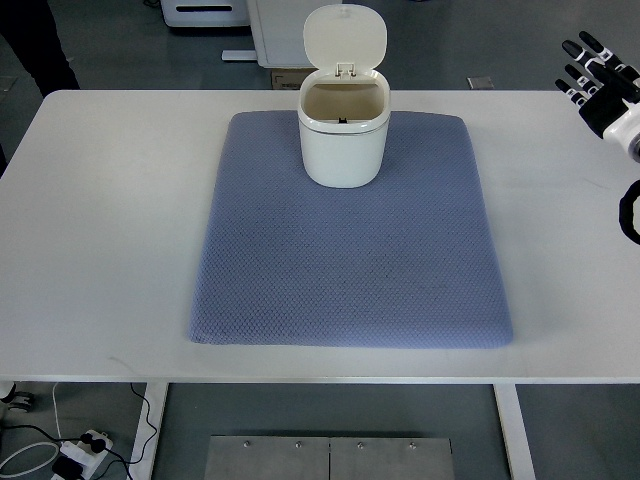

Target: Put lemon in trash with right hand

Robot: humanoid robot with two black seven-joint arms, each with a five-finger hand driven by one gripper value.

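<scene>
Top view: trash bin (343, 125) sits at the mat's (350, 270) far edge, lid flipped up, ready for a drop. Right hand (592, 75) hovers by the table's (100, 250) far right corner, fingers spread, empty. No lemon visible, maybe binned.

A small cream-white trash bin (342, 135) with rounded corners stands upright on the far middle part of a blue-grey textured mat (350, 250), which lies flat on a white table (100, 220). Its hinged lid (345, 38) is swung fully open and stands up behind the mouth, on the side away from the robot, so the pale beige inside of the bin shows. The right hand (598, 80), black and white, is raised over the far right corner of the table, well apart from the bin, with its fingers spread and holding nothing.
</scene>
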